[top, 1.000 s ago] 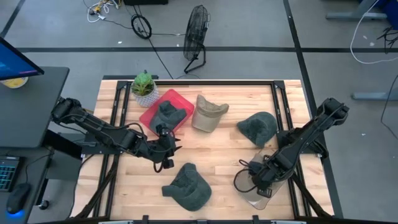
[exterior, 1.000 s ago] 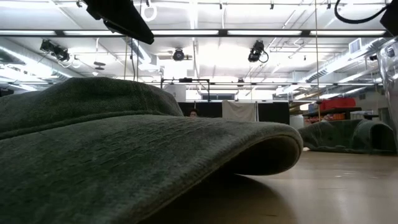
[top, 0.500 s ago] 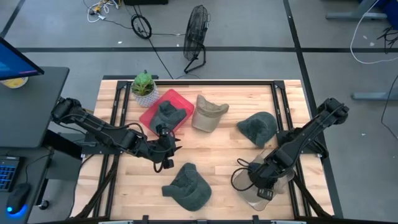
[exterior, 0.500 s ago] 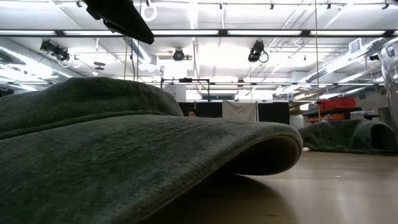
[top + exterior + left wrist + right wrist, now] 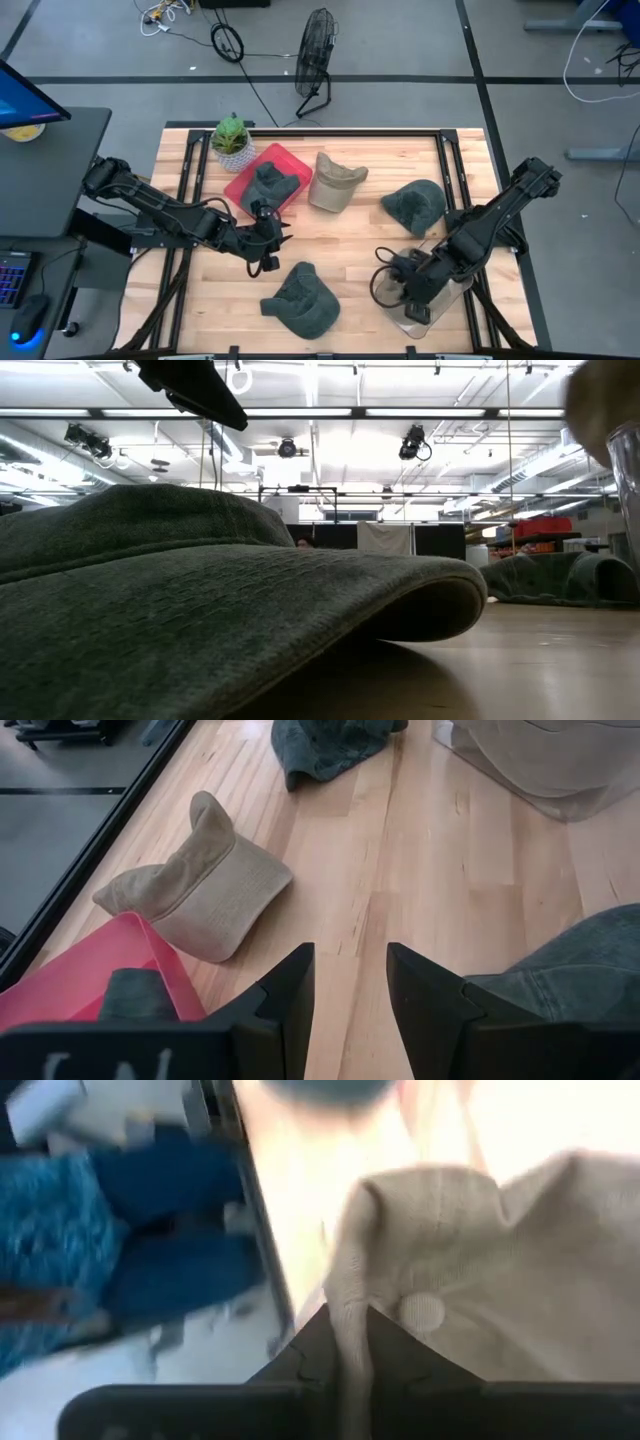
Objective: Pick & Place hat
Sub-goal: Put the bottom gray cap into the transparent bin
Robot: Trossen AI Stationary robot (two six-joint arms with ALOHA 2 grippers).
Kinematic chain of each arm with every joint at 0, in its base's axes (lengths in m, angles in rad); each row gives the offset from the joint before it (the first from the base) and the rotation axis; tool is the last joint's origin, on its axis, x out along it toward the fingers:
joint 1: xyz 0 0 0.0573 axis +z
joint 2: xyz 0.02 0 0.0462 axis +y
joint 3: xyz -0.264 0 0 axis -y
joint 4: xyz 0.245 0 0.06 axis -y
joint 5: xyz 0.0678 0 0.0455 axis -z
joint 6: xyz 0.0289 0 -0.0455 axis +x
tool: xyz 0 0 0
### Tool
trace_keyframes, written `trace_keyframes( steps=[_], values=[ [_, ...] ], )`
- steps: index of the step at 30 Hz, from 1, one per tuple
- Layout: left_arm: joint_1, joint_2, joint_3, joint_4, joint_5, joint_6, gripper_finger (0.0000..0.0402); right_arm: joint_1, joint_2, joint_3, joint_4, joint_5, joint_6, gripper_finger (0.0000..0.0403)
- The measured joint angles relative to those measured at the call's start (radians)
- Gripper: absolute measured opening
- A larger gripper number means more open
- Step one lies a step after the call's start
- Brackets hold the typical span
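My right gripper point(image 5: 408, 292) is near the table's near right corner, shut on a beige hat point(image 5: 480, 1250) over a clear bin point(image 5: 445, 300). My left gripper point(image 5: 348, 982) is open and hovers over bare wood between the red tray point(image 5: 247, 178) and the nearest dark green hat point(image 5: 300, 300), touching nothing. Another dark green hat point(image 5: 268, 184) lies in the red tray. A second beige hat point(image 5: 335, 181) and a third green hat point(image 5: 414, 206) lie flat on the table. The low view is filled by the near green hat point(image 5: 200, 610). My right gripper pinches a raised fold of the beige hat's crown point(image 5: 350, 1335) between its two fingers, close to the top button point(image 5: 421, 1311). The rest of the crown spreads out beyond the fingers. The arm hides the place of contact in the high view.
A potted plant point(image 5: 232, 140) stands at the far left corner beside the red tray. The clear bin's wall point(image 5: 628, 480) rises at the right of the low view. Bare wood lies in the table's middle point(image 5: 350, 250). A fan and cables are on the floor beyond.
My right gripper has shifted a little toward the table's left and near edge with the beige hat. A beige shape has come into the top right corner of the low view.
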Motion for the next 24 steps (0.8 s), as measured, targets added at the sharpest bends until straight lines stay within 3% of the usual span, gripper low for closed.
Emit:
trace_keyframes(
  steps=[5,8,19,24],
  values=[
    [0.000,0.000,0.000,0.000,0.000,0.000,0.0130,-0.024,0.003,-0.040,0.109,0.298,-0.198,0.0036],
    [0.000,0.000,0.000,0.000,0.000,0.000,0.0130,-0.053,0.004,-0.072,0.153,0.405,-0.270,0.0038],
    [0.001,0.000,0.000,0.002,0.000,0.006,0.0131,-0.230,0.065,-0.190,0.483,0.368,-0.583,0.0113],
    [0.010,0.000,0.000,0.021,0.002,0.064,0.0131,-0.303,0.089,-0.191,0.495,0.371,-0.735,0.0161]
  ],
)
